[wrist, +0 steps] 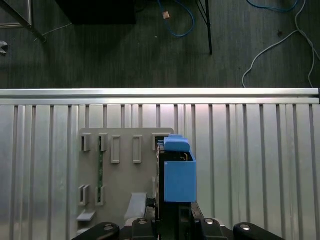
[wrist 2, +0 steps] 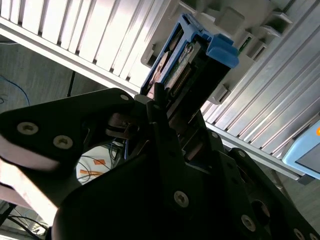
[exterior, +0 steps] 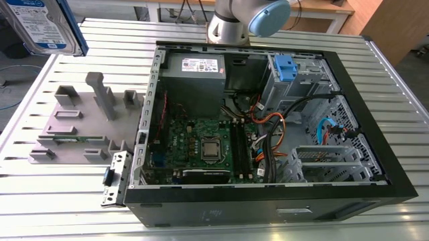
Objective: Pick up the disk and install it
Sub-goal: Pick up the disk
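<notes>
Your gripper (wrist 2: 162,100) is clamped on the disk (wrist 2: 187,65), carried edge-on above the grey fixture plate (exterior: 74,128). Expect it to be rigid, dense and shock-sensitive. Grip the flat metal faces, not the springy blue carrier (wrist: 179,177).

Robotics lab: slatted bench (exterior: 67,221), opened computer case (exterior: 268,211)

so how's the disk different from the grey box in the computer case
The disk is held in the gripper, outside the case; the grey box sits inside it. The disk has a blue frame and a big white-and-blue label; the grey box has only a small white sticker. Both are rectangular.
</notes>
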Controlling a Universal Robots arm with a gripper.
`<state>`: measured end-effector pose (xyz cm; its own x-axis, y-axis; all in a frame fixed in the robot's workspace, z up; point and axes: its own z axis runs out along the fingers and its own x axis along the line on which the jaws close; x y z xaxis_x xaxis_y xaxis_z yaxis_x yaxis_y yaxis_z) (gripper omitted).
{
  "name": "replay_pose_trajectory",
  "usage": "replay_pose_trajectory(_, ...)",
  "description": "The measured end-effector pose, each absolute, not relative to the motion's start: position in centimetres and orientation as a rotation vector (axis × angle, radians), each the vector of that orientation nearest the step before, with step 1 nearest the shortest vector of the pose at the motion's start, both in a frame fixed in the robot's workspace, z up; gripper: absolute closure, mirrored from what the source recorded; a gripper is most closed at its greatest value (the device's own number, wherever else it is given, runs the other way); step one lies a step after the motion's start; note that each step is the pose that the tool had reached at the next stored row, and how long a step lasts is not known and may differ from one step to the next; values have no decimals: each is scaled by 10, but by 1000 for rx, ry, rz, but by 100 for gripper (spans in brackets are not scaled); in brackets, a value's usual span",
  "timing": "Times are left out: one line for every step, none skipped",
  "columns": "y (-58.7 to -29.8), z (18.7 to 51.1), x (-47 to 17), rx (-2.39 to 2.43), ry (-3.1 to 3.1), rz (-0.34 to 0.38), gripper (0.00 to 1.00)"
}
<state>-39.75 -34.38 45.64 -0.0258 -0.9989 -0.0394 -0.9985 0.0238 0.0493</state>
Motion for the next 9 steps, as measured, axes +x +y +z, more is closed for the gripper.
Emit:
replay_pose_trajectory(-344, 457, -397, 2188, -2243, -99, 65)
replay_pose_trajectory(-344, 458, -397, 2188, -2243, -99, 65)
replay_pose_trajectory(-344, 458, -397, 2188, -2243, -99, 65)
replay_pose_trajectory(-344, 458, -397, 2188, -2243, -98, 65)
replay_pose_trajectory(-344, 458, -397, 2188, -2243, -98, 65)
replay_pose_trajectory(-344, 458, -397, 2188, -2243, -98, 65)
replay_pose_trajectory(-344, 459, -397, 2188, -2243, -99, 65)
replay_pose_trajectory(-344, 459, -397, 2188, -2243, -98, 65)
replay_pose_trajectory(-344, 459, -397, 2188, -2243, -98, 65)
